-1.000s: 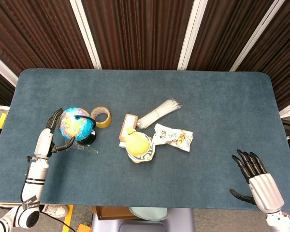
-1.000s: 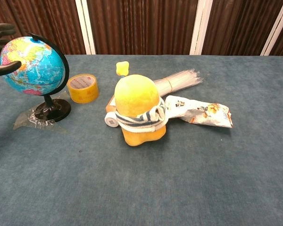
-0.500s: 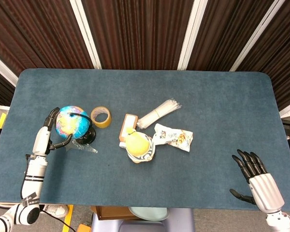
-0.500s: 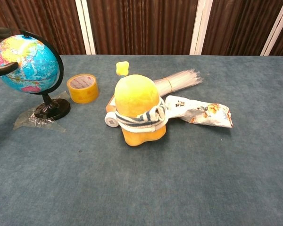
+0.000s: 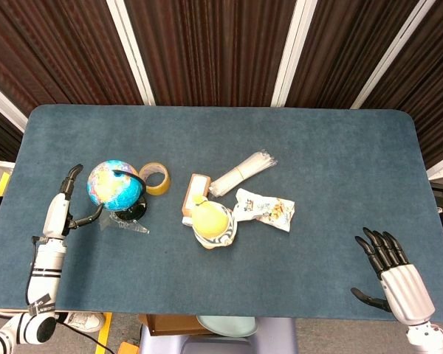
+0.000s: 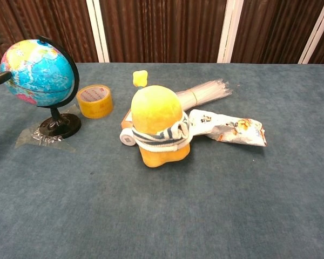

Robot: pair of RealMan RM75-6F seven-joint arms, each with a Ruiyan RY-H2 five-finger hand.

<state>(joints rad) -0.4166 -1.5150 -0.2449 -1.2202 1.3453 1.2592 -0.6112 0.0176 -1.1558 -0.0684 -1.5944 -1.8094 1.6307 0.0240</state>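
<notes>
Left hand [image 5: 63, 203]: white back, black fingers | left forearm: white shell, black bands | right hand [image 5: 390, 274]: silver-white ribbed back, glossy black fingers, black thumb.

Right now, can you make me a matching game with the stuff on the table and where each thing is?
Things:
1. globe
2. tape roll
3. yellow plush toy
4. snack bag

Places:
A. right of the plush toy
B. nearest the left hand
C. in the middle, wearing a striped scarf
D. just right of the globe

Pairs: 1-B, 2-D, 3-C, 4-A
</notes>
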